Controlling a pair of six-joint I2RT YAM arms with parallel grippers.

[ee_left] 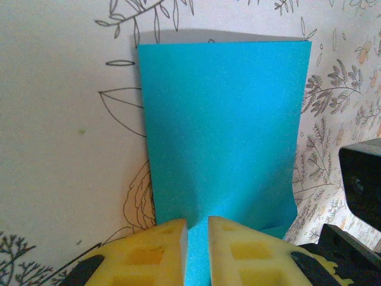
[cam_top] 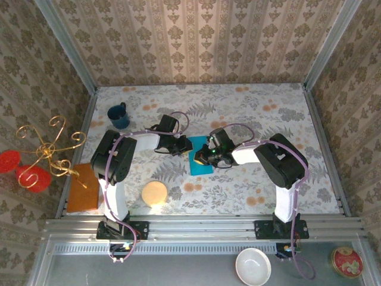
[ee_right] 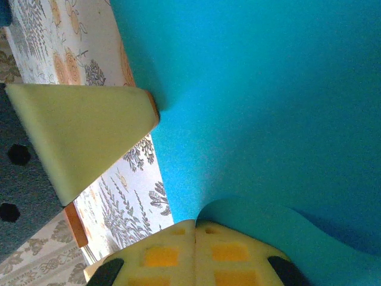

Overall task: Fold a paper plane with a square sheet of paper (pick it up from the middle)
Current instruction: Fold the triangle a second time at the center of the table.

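The square sheet of paper [cam_top: 200,164] is turquoise and lies folded into a rectangle on the flowered table [cam_top: 250,113], between both grippers. In the left wrist view the paper [ee_left: 223,119] runs from its far folded edge down into the narrow gap between my yellow fingers. The left gripper [ee_left: 197,223] [cam_top: 184,147] is slightly open over its near edge, and the sheet puckers there. The right gripper [ee_right: 195,223] [cam_top: 206,156] has its fingers pressed together on the paper [ee_right: 268,101], which arches up around the tips. The left gripper's finger [ee_right: 83,131] touches the sheet's edge in the right wrist view.
A dark blue mug [cam_top: 119,116] stands at the back left. A round pale-yellow disc [cam_top: 154,193] lies near the left arm's base, and a brown board [cam_top: 83,186] with a gold wire stand [cam_top: 50,152] sits at the left edge. A white bowl [cam_top: 253,266] rests on the grey surface in front of the rail.
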